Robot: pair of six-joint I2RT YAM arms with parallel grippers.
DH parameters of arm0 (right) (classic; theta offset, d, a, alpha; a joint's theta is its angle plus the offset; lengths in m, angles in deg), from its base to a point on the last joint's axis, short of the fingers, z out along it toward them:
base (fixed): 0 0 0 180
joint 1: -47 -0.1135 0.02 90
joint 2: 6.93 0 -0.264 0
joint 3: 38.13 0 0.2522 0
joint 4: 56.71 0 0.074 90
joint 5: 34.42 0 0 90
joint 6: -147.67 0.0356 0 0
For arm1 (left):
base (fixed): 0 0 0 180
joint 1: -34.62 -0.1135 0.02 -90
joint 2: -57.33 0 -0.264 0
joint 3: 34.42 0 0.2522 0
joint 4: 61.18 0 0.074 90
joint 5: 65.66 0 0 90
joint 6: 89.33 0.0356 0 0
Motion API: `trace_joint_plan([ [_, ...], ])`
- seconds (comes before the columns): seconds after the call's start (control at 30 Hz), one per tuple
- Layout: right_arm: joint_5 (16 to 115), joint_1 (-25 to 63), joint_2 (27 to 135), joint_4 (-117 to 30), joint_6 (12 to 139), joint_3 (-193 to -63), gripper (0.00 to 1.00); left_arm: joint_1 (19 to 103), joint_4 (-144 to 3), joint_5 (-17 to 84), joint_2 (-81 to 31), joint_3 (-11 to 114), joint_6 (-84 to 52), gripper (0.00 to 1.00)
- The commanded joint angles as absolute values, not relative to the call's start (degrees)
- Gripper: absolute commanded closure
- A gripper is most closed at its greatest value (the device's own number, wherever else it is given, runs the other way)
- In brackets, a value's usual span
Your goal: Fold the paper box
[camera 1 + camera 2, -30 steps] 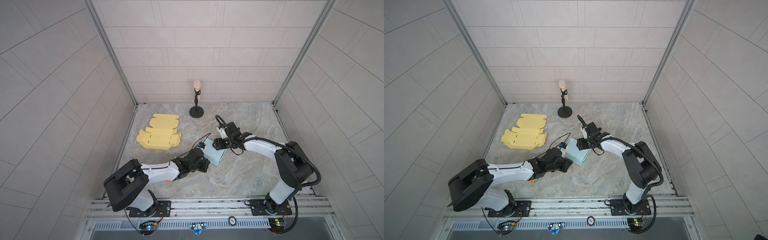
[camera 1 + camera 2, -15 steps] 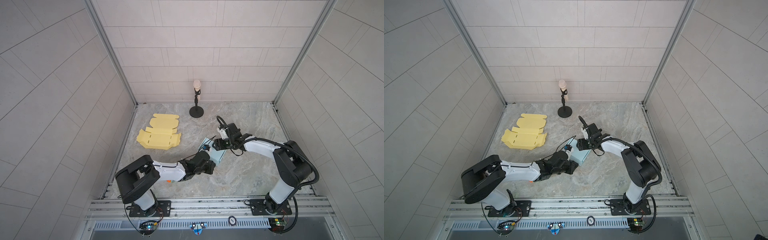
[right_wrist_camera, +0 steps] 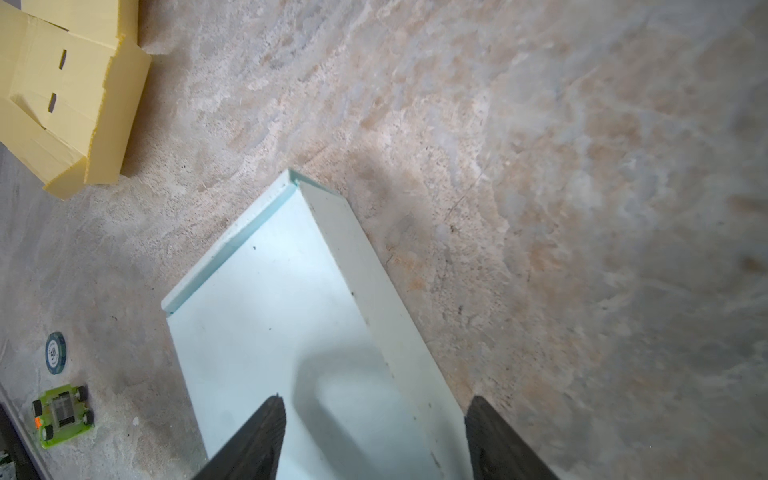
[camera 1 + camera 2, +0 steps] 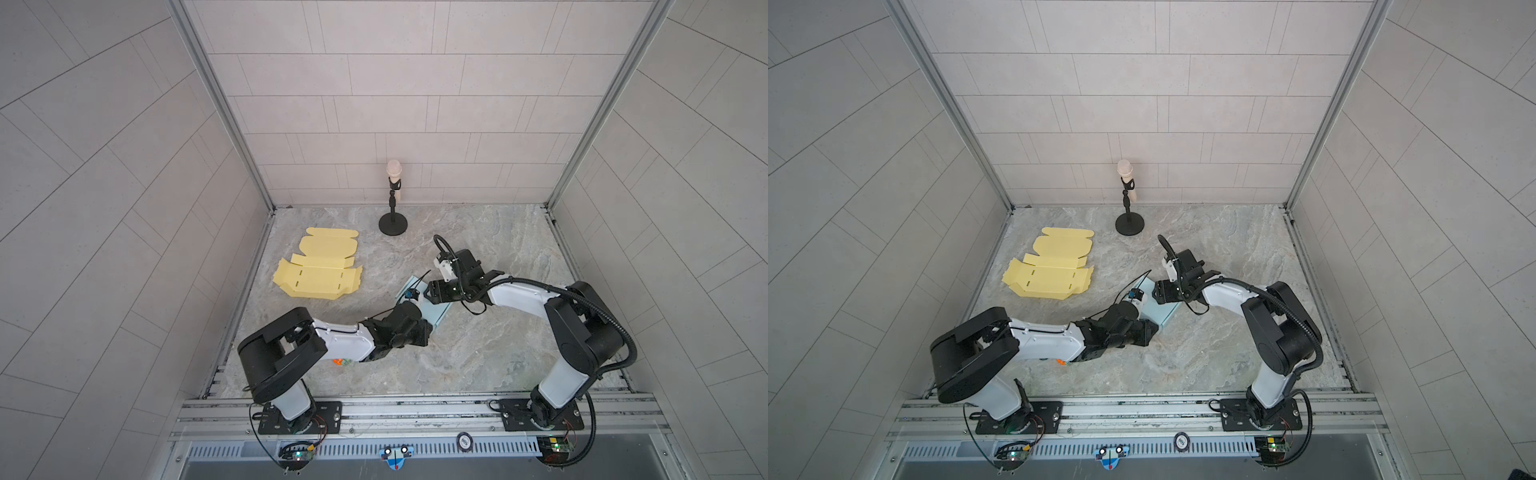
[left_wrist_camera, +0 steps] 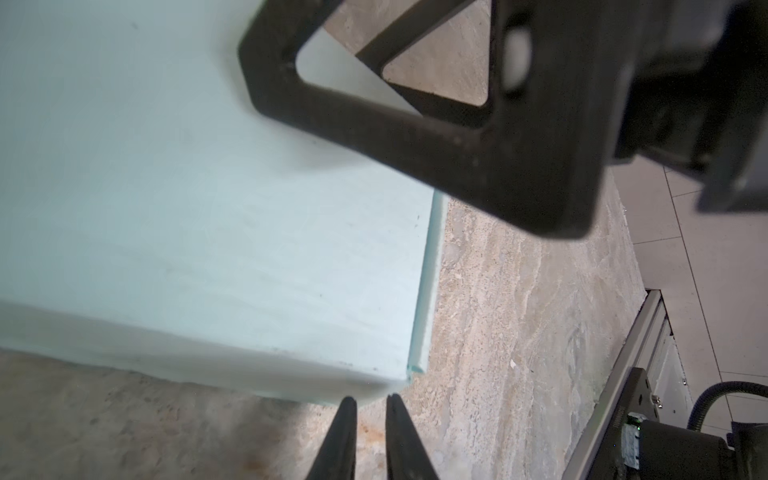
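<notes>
In both top views the left arm (image 4: pixel 345 347) covers the near corner of the pale blue paper box (image 4: pixel 437 311), which lies near the middle of the marbled table (image 4: pixel 498 353). The left gripper (image 5: pixel 370 398) sits at that corner with its jaws drawn almost together and nothing visibly between them; whether it touches the box is unclear. The right gripper (image 3: pixel 376 399) stands spread wide astride the box's long wall. The box is matte card with crisp edges and a flat lid. A yellow corrugated blank (image 4: pixel 318 276) lies unfolded near the table's left edge.
</notes>
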State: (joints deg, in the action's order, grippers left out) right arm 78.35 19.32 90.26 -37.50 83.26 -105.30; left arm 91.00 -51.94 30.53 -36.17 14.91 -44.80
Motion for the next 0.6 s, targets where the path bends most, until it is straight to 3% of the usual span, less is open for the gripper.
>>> trace_joint_plan([
  [0.0,79.2,19.3,91.2,-39.0,84.3,-104.1,0.29,91.0,-50.7,29.9,-37.9,16.5,-46.1,0.82],
  [0.57,80.0,16.3,87.6,-43.1,88.0,-96.4,0.29,89.9,-45.7,30.2,-41.3,15.6,-50.3,0.81],
])
